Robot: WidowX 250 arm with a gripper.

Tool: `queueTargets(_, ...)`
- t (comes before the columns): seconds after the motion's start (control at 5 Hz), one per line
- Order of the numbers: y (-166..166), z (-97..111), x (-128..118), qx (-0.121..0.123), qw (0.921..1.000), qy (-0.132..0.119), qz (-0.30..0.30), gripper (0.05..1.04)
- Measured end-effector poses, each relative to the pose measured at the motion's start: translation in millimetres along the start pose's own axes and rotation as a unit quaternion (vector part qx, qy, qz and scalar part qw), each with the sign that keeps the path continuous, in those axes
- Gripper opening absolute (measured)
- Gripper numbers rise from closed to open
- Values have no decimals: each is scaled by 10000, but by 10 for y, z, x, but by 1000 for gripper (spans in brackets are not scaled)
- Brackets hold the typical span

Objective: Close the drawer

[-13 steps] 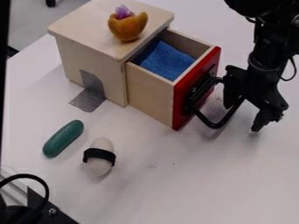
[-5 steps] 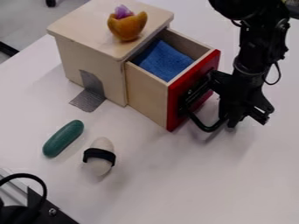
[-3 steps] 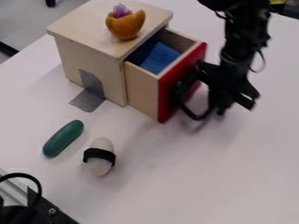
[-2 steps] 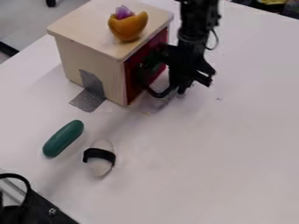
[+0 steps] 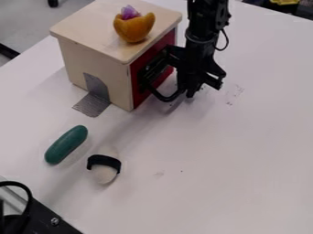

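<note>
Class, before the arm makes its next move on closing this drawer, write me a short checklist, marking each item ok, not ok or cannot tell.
1. Drawer's red front in against the wooden cabinet: ok, none of the drawer's sides show.
2. Pincer clear of the black handle: not ok, it is right beside it.
3. Orange cup-like piece standing on the cabinet top: ok.
4. Green oblong and white egg-shaped piece away from the drawer's front: ok.
5. Drawer's contents in order: cannot tell, the inside is hidden.
</note>
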State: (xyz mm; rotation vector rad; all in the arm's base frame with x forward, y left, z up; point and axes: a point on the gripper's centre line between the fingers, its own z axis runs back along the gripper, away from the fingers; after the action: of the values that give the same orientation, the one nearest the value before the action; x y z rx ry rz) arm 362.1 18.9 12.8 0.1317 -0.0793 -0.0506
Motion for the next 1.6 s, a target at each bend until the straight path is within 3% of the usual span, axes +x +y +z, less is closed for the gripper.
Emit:
queueTargets(0.2, 9, -2, -7, -21, 10000, 20, -19, 143)
queueTargets(0.4, -6, 3, -12, -105, 9998, 47, -180, 352)
queueTargets(0.8, -94, 90, -6, -232, 9993, 15, -305, 948)
queueTargets(1.2, -382, 656, 160, -285, 9947, -594, -789, 998)
queueTargets(1.4, -547, 842, 165, -422, 9918, -786, -920, 998)
queueTargets(1.6, -724, 985, 114, -516, 9908, -820, -941, 998)
